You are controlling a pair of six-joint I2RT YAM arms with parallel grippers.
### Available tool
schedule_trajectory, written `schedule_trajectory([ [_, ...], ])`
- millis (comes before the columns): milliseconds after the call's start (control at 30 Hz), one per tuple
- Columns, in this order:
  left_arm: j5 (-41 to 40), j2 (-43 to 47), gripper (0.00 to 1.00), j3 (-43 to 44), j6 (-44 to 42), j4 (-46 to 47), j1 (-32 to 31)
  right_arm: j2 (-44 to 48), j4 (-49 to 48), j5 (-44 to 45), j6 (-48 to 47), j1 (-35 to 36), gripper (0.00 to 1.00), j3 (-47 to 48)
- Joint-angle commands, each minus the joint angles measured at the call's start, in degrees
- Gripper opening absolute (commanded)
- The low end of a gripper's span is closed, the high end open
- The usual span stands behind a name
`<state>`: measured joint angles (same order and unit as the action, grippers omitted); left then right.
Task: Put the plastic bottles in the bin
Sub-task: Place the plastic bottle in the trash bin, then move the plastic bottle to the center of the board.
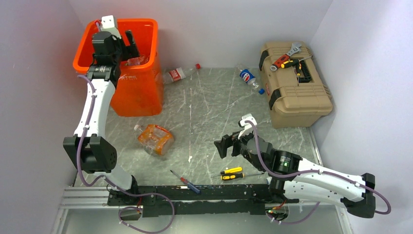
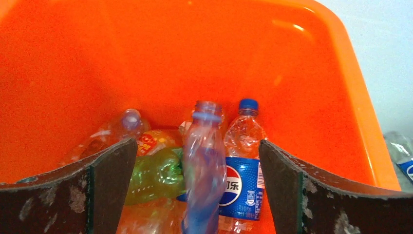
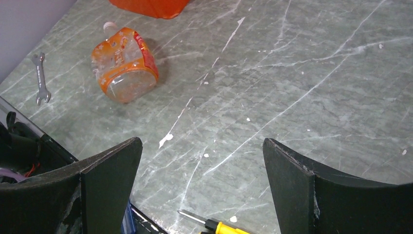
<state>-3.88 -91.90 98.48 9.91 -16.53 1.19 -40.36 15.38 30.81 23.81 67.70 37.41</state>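
Note:
The orange bin [image 1: 141, 95] stands at the back left. My left gripper [image 1: 127, 44] is above its opening, open. In the left wrist view the left gripper [image 2: 197, 144] has a blurred clear bottle [image 2: 203, 165] between its fingers, with a gap on each side. Below lie a blue-labelled bottle [image 2: 243, 170], a green bottle [image 2: 151, 175] and others against the bin wall [image 2: 292, 73]. On the table lie an orange-labelled bottle [image 1: 155, 139] [image 3: 125, 66], a red-labelled bottle [image 1: 179, 73] and a blue-labelled bottle [image 1: 250, 79]. My right gripper [image 1: 229, 144] [image 3: 202, 144] is open and empty above the table.
A tan toolbox [image 1: 294, 87] with tools on its lid stands at the back right. Yellow-handled screwdrivers [image 1: 231, 173] [image 3: 219, 225] and a red-and-blue one [image 1: 187, 182] lie near the front rail. A small wrench [image 3: 40, 78] lies by the left wall.

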Motion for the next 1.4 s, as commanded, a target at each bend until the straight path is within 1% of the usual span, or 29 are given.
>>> schedule_trajectory([
  [0, -5.1, 8.0, 1.00, 3.0, 0.3, 2.0, -0.5, -0.7, -1.9, -0.2, -0.8, -0.1, 1.00, 1.9],
  [33, -5.3, 9.3, 0.99, 3.8, 0.2, 2.1, -0.8, -1.2, -1.9, -0.2, -0.8, -0.1, 1.00, 2.1],
  [133, -5.4, 13.8, 0.99, 4.9, -1.5, 2.4, -5.8, -3.7, -1.5, -0.2, -0.8, -0.2, 1.00, 3.3],
  [200, -3.7, 16.1, 1.00, 5.0, -2.4, 1.2, -9.9, -5.9, -0.8, -0.5, -1.5, -0.1, 1.00, 4.5],
  [267, -0.3, 16.6, 0.99, 6.1, -4.7, -2.4, -16.2, -8.7, 0.8, 0.1, -1.8, -0.3, 1.00, 6.2],
  [300, -0.3, 16.2, 0.99, 7.0, -6.1, -5.4, -20.3, -10.1, 1.9, 0.2, -2.0, -0.7, 1.00, 7.3],
  [367, -3.7, 15.8, 0.99, 7.3, -9.0, -10.3, -29.3, -13.1, 4.2, 0.2, -1.3, -1.8, 1.00, 9.5],
  [433, -6.4, 17.2, 0.99, 3.6, -12.9, -11.3, -37.1, -15.3, 5.3, -0.3, -0.4, -3.1, 1.00, 10.9],
  [467, -7.6, 18.6, 1.00, -0.2, -13.8, -10.9, -40.0, -16.1, 5.7, -0.6, 0.3, -3.9, 1.00, 11.2],
  [567, -8.1, 23.4, 1.00, -8.5, -13.9, -9.2, -45.4, -16.6, 5.5, -1.5, 2.9, -5.9, 1.00, 10.4],
  [633, -5.4, 26.5, 0.99, -12.6, -13.4, -9.8, -47.4, -16.0, 5.4, -2.1, 5.8, -8.0, 1.00, 9.1],
  [733, -1.3, 30.9, 0.99, -18.3, -10.4, -12.4, -48.3, -13.5, 5.1, 1.1, 9.8, -10.5, 0.99, 5.7],
  [800, 1.8, 35.0, 1.00, -24.0, -6.0, -12.8, -48.4, -10.8, 4.5, 3.3, 10.5, -10.8, 0.99, 2.1],
  [833, 3.1, 36.8, 0.99, -26.9, -5.0, -12.8, -48.5, -10.2, 5.5, 2.8, 11.0, -11.1, 0.99, 1.7],
  [900, 6.9, 40.0, 0.99, -32.6, -3.4, -12.8, -48.5, -10.2, 10.6, 3.6, 14.7, -11.9, 0.99, 2.6],
  [967, 9.6, 41.5, 1.00, -37.1, -2.6, -12.9, -48.5, -10.2, 16.8, 7.5, 21.3, -12.3, 0.99, 3.2],
  [1033, 11.6, 42.1, 0.99, -40.7, -1.0, -12.0, -48.5, -9.2, 19.5, 8.9, 26.0, -13.8, 1.00, 2.6],
  [1100, 15.9, 41.3, 1.00, -43.4, 0.7, -10.3, -48.5, -7.2, 18.5, 7.3, 28.0, -16.4, 0.99, 1.2],
  [1200, 23.4, 39.6, 0.99, -46.3, 2.6, -6.0, -49.1, -5.7, 13.4, 2.1, 27.9, -20.7, 1.00, -0.7],
  [1233, 24.8, 39.2, 0.99, -46.7, 2.5, -4.9, -49.8, -6.3, 11.4, 0.2, 28.0, -22.4, 1.00, -0.8],
  [1300, 24.0, 39.2, 1.00, -46.5, 2.2, -5.5, -50.7, -9.1, 8.1, -6.2, 26.9, -26.1, 0.99, -0.4],
  [1367, 19.7, 40.4, 1.00, -46.0, 2.9, -7.8, -50.8, -13.2, 4.4, -12.4, 24.7, -28.0, 0.98, 0.5],
])
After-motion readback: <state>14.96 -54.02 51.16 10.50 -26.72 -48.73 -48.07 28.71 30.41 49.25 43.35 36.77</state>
